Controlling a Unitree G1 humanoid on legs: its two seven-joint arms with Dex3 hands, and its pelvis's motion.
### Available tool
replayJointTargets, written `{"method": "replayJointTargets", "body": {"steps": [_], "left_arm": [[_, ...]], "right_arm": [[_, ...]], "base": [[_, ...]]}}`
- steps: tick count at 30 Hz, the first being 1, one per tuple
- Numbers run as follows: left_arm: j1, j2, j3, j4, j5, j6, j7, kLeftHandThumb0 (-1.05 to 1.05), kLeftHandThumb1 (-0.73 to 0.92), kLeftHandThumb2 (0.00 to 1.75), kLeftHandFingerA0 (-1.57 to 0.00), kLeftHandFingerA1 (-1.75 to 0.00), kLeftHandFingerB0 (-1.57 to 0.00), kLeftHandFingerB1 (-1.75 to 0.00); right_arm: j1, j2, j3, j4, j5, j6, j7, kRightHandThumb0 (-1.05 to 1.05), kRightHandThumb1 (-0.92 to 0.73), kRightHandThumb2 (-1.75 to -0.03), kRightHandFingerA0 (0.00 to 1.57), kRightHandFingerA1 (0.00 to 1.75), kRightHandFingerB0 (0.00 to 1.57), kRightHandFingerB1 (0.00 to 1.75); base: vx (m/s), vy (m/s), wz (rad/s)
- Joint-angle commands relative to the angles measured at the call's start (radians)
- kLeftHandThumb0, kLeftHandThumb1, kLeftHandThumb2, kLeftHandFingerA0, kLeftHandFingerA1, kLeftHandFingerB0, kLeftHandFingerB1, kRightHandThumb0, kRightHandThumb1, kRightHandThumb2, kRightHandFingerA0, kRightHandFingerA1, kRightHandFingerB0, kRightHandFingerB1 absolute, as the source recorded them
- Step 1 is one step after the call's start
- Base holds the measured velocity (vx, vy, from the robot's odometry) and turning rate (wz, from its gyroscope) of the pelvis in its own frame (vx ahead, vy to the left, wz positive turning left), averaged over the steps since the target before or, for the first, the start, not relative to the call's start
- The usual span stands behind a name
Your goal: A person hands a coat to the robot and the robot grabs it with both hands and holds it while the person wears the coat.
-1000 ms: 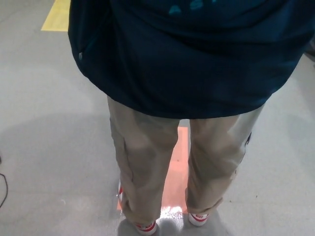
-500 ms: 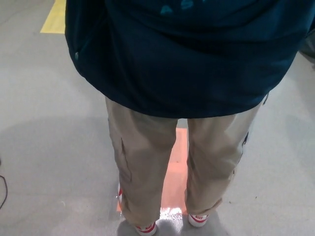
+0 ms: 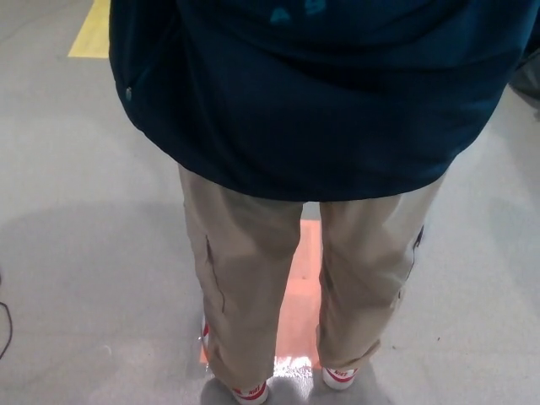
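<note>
A dark navy coat fills the upper part of the head view, hanging over a person who stands close in front of me, back turned. Its hem curves across the middle of the picture. Below it show the person's tan trousers and white-and-red shoes. A small teal print shows near the coat's top edge. Neither of my hands appears anywhere in the picture.
The person stands on a grey floor over an orange floor marking. A yellow floor stripe lies at the top left. A thin dark cable shows at the left edge.
The coat's hem has risen slightly and shifted a little left. The person's legs have straightened a bit; the feet stay in place.
</note>
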Motion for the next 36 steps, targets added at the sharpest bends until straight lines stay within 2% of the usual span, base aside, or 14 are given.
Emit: {"method": "replayJointTargets", "body": {"steps": [1, 10, 14, 18, 21, 22, 23, 26, 27, 30, 31, 32, 34, 36], "left_arm": [[1.152, -0.365, 0.259, -0.914, 0.038, -0.075, 0.090, -0.95, 0.89, 1.13, 0.00, -0.01, 0.00, 0.00], [1.454, -0.397, 0.138, -0.760, 0.151, -0.268, 0.422, -0.90, 0.86, 1.10, 0.00, -0.03, 0.00, -0.03], [1.536, -0.400, 0.114, -0.713, 0.159, -0.275, 0.441, -0.95, 0.86, 1.10, 0.00, 0.00, 0.00, 0.00], [1.597, -0.353, 0.058, -0.589, 0.188, -0.329, 0.509, -0.93, 0.85, 1.10, 0.00, -0.04, 0.00, -0.02], [1.642, -0.336, 0.010, -0.497, 0.219, -0.356, 0.591, -0.88, 0.79, 1.08, 0.00, -0.08, -0.03, -0.11], [1.650, -0.327, -0.029, -0.430, 0.251, -0.338, 0.642, -0.85, 0.75, 1.07, 0.00, -0.12, -0.05, -0.19], [1.656, -0.324, -0.057, -0.386, 0.272, -0.314, 0.660, -0.89, 0.80, 1.09, 0.00, -0.07, -0.03, -0.14], [1.638, -0.308, -0.119, -0.262, 0.288, -0.290, 0.676, -0.91, 0.79, 1.08, 0.00, -0.04, -0.04, -0.15], [1.634, -0.313, -0.133, -0.226, 0.278, -0.283, 0.669, -0.86, 0.75, 1.08, 0.00, -0.09, -0.02, -0.20], [1.593, -0.301, -0.189, -0.058, 0.292, -0.247, 0.681, -0.84, 0.77, 1.08, 0.00, -0.11, -0.02, -0.19], [1.571, -0.297, -0.211, 0.012, 0.306, -0.221, 0.699, -0.78, 0.75, 1.10, 0.00, -0.18, -0.01, -0.23], [1.552, -0.294, -0.227, 0.071, 0.305, -0.214, 0.700, -0.78, 0.74, 1.09, 0.00, -0.20, -0.01, -0.21], [1.525, -0.287, -0.244, 0.139, 0.291, -0.216, 0.688, -0.79, 0.73, 1.08, 0.00, -0.18, -0.01, -0.21], [1.478, -0.285, -0.269, 0.232, 0.284, -0.217, 0.701, -0.75, 0.70, 1.05, 0.00, -0.19, -0.01, -0.22]], "right_arm": [[0.944, 0.272, -0.060, -0.922, 0.052, -0.145, -0.123, -0.94, -0.73, -1.02, 0.00, 0.02, 0.00, 0.00], [1.439, 0.366, 0.081, -0.989, -0.175, -0.208, -0.279, -0.92, -0.81, -1.10, 0.00, 0.07, 0.00, 0.03], [1.529, 0.371, 0.094, -0.945, -0.243, -0.208, -0.326, -0.92, -0.87, -1.15, 0.00, 0.09, 0.00, 0.03], [1.569, 0.345, 0.115, -0.832, -0.268, -0.246, -0.389, -0.93, -0.88, -1.12, 0.00, 0.06, 0.00, 0.00], [1.603, 0.333, 0.141, -0.734, -0.277, -0.270, -0.442, -0.83, -0.82, -1.11, 0.00, 0.15, 0.00, 0.10], [1.617, 0.339, 0.157, -0.666, -0.270, -0.269, -0.472, -0.74, -0.91, -0.68, 0.00, 0.22, 0.02, 0.18], [1.622, 0.338, 0.167, -0.616, -0.264, -0.275, -0.490, -0.72, -0.72, -1.07, 0.01, 0.27, 0.00, 0.23], [1.616, 0.313, 0.191, -0.497, -0.268, -0.299, -0.523, -0.71, -0.71, -1.04, 0.01, 0.28, 0.01, 0.23], [1.611, 0.308, 0.198, -0.460, -0.262, -0.308, -0.526, -0.68, -0.88, -0.68, 0.03, 0.24, 0.04, 0.20], [1.610, 0.290, 0.224, -0.363, -0.290, -0.263, -0.527, -0.70, -0.89, -0.66, 0.04, 0.23, 0.05, 0.19], [1.609, 0.287, 0.233, -0.331, -0.306, -0.237, -0.531, -0.76, -0.72, -1.05, 0.00, 0.26, 0.09, 0.21], [1.599, 0.285, 0.244, -0.290, -0.315, -0.226, -0.546, -0.69, -0.67, -1.01, 0.04, 0.37, 0.03, 0.26], [1.580, 0.283, 0.258, -0.240, -0.339, -0.194, -0.565, -0.79, -0.70, -1.03, 0.01, 0.35, 0.10, 0.22], [1.549, 0.276, 0.272, -0.171, -0.338, -0.192, -0.571, -0.68, -0.65, -0.99, 0.03, 0.38, 0.04, 0.27]], "base": [[0.00, 0.000, 0.00], [0.00, 0.000, 0.00], [0.00, 0.000, 0.00], [0.00, 0.000, 0.00], [0.00, 0.000, 0.00], [0.00, 0.000, 0.00], [0.00, 0.000, 0.00], [0.00, 0.000, 0.00], [0.00, 0.000, 0.00], [0.00, 0.000, 0.00], [0.00, 0.000, 0.00], [0.00, 0.000, 0.00], [0.00, 0.000, 0.00], [0.00, 0.000, 0.00]]}}
